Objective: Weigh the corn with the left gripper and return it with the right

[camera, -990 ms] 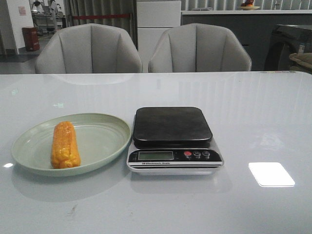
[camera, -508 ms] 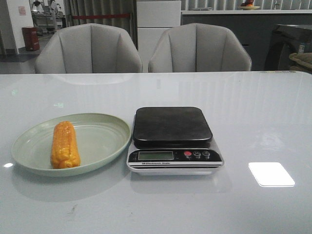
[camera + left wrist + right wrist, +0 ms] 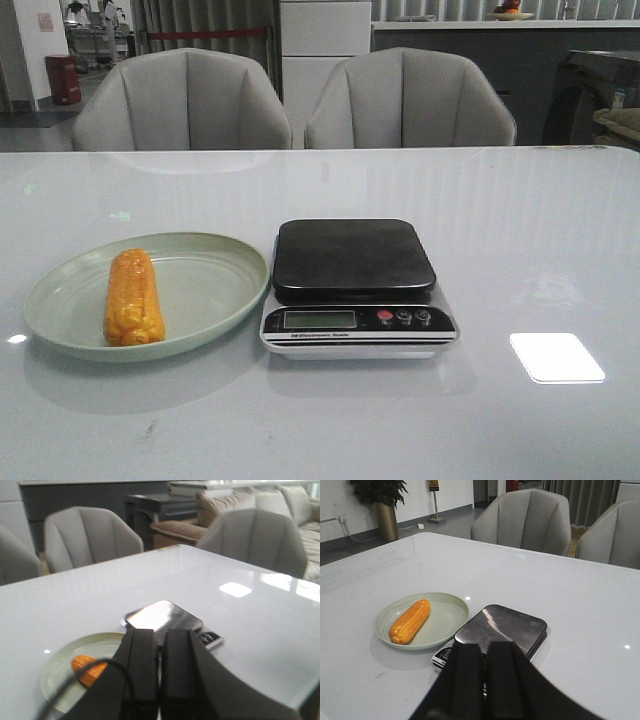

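Observation:
The orange-yellow corn (image 3: 133, 297) lies on the left part of the pale green plate (image 3: 205, 285), to the left of the kitchen scale (image 3: 355, 258), whose black platform is bare. Neither gripper shows in the front view. In the left wrist view my left gripper (image 3: 159, 634) is shut and empty, high above the table, with the corn (image 3: 87, 668) and scale (image 3: 165, 616) beyond it. In the right wrist view my right gripper (image 3: 484, 647) is shut and empty, high up and short of the scale (image 3: 502, 625); the corn (image 3: 411, 620) lies on the plate (image 3: 445, 617).
The white glossy table (image 3: 520, 250) carries a bright light reflection (image 3: 556, 357) at the front right. Two grey chairs (image 3: 410, 100) stand behind the far edge.

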Motion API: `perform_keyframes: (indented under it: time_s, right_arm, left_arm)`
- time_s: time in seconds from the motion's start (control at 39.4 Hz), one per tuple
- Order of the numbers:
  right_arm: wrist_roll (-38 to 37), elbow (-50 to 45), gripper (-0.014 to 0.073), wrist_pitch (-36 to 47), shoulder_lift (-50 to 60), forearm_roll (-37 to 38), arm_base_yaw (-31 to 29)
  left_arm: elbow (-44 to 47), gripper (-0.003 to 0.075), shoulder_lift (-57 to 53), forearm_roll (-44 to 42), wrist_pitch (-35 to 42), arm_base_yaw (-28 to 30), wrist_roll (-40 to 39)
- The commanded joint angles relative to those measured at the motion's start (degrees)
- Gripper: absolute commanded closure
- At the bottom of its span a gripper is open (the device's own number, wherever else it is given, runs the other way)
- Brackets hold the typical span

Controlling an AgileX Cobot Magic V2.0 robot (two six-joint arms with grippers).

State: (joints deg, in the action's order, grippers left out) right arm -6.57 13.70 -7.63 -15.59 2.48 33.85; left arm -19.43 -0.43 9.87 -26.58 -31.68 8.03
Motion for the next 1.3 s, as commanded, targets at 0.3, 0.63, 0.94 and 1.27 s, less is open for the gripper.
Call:
perform_keyframes:
  time_s: [0.3, 0.63, 0.94, 1.27]
  right_arm:
    - [0.65, 1.62, 0.0425, 4.84, -0.37, 0.94, -0.31]
    - [0.65, 1.62, 0.0425, 4.84, -0.37, 0.94, -0.31]
    - [0.65, 1.62, 0.0425, 4.84, -0.37, 0.94, -0.31]
    - [0.65, 1.62, 0.0425, 4.84, -0.37, 0.94, -0.31]
  left_arm:
    - [12.94, 0.0607, -1.16, -3.51, 22.13, 24.60, -0.29]
    - [21.56, 0.0607, -1.16, -7.07, 28.25, 30.10, -0.29]
    - [21.56, 0.0607, -1.16, -5.04, 27.70, 30.10, -0.29]
    - [21.66, 0.0607, -1.16, -4.63, 27.70, 29.96, -4.87]
